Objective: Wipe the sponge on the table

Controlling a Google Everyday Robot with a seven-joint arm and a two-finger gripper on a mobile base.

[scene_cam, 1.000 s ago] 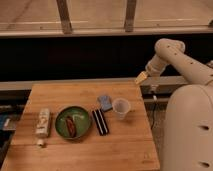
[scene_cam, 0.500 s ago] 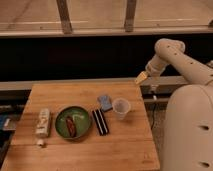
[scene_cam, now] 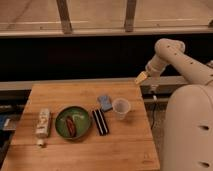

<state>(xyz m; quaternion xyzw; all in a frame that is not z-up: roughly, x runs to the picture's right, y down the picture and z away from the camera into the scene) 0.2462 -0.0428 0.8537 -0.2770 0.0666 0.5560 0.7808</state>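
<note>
Nothing is changing.
Your gripper (scene_cam: 141, 77) is still hovering off the table's (scene_cam: 125, 150) far right corner, well apart from the sponge (scene_cam: 105, 103); whether it is spread, you cannot tell.

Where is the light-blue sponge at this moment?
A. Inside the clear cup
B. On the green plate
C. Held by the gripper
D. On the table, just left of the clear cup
D: the sponge lies flat on the table, just left of the clear cup, while the gripper is near the table's far right corner, apart from the sponge.
</note>
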